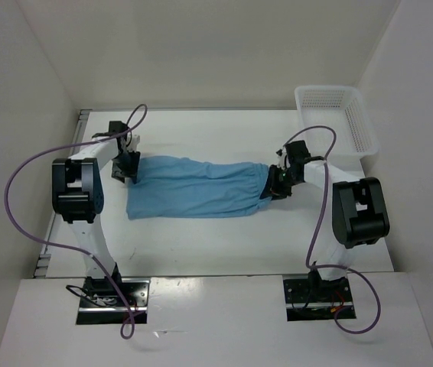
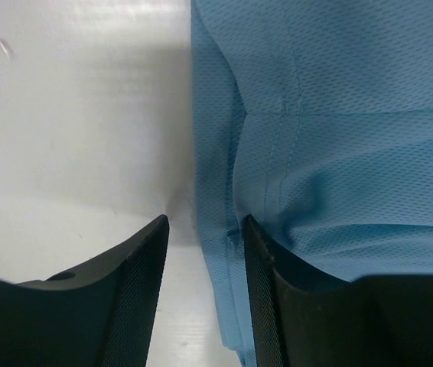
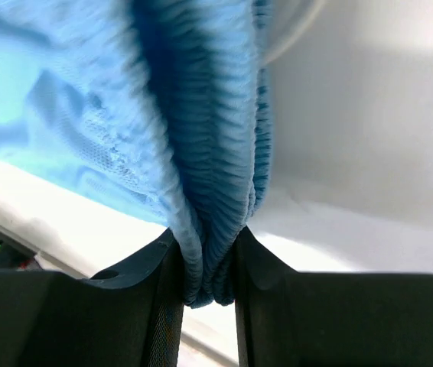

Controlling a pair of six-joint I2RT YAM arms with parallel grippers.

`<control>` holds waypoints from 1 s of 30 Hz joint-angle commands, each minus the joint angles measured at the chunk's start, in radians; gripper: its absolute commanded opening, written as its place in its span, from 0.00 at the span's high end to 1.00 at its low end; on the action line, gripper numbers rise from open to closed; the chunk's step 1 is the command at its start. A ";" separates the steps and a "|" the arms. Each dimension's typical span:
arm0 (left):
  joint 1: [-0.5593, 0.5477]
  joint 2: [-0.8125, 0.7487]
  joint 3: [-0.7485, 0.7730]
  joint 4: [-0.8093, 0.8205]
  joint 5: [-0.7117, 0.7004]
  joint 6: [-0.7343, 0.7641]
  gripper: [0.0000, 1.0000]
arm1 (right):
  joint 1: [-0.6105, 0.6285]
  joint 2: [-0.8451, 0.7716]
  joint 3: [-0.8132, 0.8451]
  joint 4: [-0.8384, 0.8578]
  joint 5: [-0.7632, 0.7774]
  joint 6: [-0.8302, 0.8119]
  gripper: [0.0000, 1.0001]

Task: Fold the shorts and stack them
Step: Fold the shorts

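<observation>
The light blue shorts [image 1: 193, 187] lie stretched flat across the table between my two grippers. My left gripper [image 1: 128, 170] is at their left end. In the left wrist view its jaws [image 2: 205, 222] stand open, with the hemmed edge of the shorts [image 2: 339, 115] lying between them and not pinched. My right gripper [image 1: 278, 183] is at their right end. In the right wrist view it [image 3: 205, 237] is shut on the bunched, ribbed waistband [image 3: 201, 115], lifted a little off the table. The drawstring does not show clearly.
A white plastic mesh basket [image 1: 335, 115] stands at the back right corner of the table. White walls close in the table at the back and both sides. Purple cables loop from both arms.
</observation>
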 commanded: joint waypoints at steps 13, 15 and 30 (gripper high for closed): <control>-0.126 0.122 0.374 0.002 -0.048 0.004 0.43 | -0.167 0.093 0.425 -0.113 -0.052 -0.450 0.96; -0.147 0.157 0.385 0.002 -0.039 0.004 0.43 | -0.177 0.112 0.501 -0.147 0.005 -0.501 0.97; -0.216 0.228 0.388 0.011 0.199 0.004 0.31 | 0.209 0.168 0.746 -0.262 0.419 -0.823 0.98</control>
